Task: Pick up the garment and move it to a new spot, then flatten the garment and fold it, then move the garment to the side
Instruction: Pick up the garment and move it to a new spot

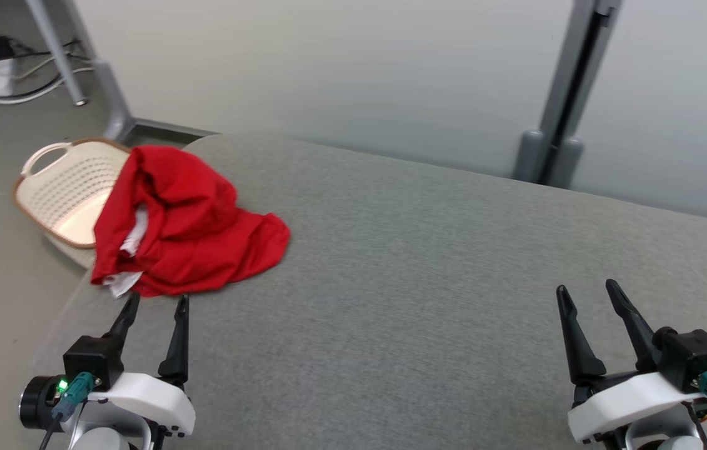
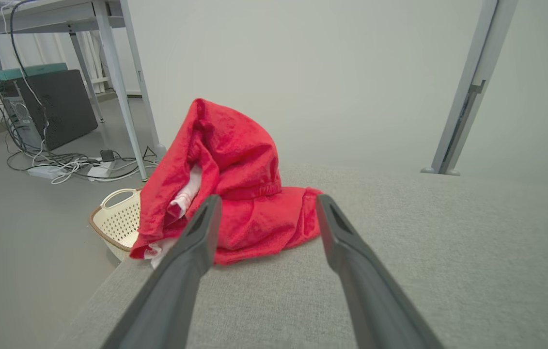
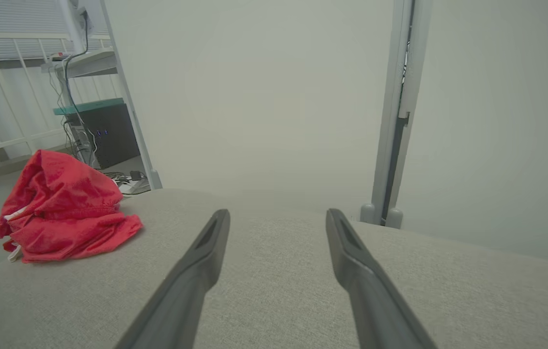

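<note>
2 grippers: left gripper and right gripper both spread wide, empty.
garment: red heap on the table's far-left corner, overhanging the edge above a basket.
left reach: table's left side, just short of the heap, likely lined up to grab.
right: table's right side, well clear.

Head camera high, facing down; wrist cameras low, forward; all share garment.

Red garment matt cloth; table grey, perhaps felt; basket plastic.
</note>
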Controlling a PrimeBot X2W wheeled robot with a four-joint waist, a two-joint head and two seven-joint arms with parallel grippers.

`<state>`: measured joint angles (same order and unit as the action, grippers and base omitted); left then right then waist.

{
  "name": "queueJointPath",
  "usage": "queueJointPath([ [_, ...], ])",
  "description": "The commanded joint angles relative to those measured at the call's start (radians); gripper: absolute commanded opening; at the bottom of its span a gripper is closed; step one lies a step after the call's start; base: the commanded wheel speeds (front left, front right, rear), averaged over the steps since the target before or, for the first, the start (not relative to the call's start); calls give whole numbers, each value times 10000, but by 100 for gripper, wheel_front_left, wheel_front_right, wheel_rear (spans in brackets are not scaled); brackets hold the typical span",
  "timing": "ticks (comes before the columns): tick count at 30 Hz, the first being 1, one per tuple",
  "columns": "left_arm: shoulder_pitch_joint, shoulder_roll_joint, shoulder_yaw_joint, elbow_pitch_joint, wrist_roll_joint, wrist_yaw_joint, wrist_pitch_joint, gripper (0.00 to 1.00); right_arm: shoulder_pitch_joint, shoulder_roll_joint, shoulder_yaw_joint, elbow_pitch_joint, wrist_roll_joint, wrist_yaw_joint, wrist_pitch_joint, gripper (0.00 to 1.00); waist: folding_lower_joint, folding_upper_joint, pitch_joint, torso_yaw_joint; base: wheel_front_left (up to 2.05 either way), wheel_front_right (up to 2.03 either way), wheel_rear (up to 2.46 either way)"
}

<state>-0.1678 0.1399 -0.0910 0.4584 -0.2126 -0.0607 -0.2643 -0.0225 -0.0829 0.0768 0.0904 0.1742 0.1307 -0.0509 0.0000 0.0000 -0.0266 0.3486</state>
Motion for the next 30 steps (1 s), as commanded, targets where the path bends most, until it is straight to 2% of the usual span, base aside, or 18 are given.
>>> queueJointPath([
  [1,-54,52,52,3,-27,-12,0,100,-90,-2,14,-23,-36,0,33,100,0,0,3,484,0,0,0],
  [8,-88,112,219,-12,-144,-49,0,100,-119,66,130,-65,-56,0,49,100,0,0,31,1102,0,0,0],
  [14,-182,90,276,5,-180,-67,0,100,-106,91,129,-82,-117,0,68,100,0,0,68,1301,0,0,0],
  [24,-309,45,349,-7,-154,-76,0,100,-261,92,209,-106,-163,0,152,100,0,0,215,1333,0,0,0],
  [30,-995,-18,272,259,-145,-174,0,100,-634,-59,355,-329,-201,0,311,100,0,0,878,1069,0,0,0],
])
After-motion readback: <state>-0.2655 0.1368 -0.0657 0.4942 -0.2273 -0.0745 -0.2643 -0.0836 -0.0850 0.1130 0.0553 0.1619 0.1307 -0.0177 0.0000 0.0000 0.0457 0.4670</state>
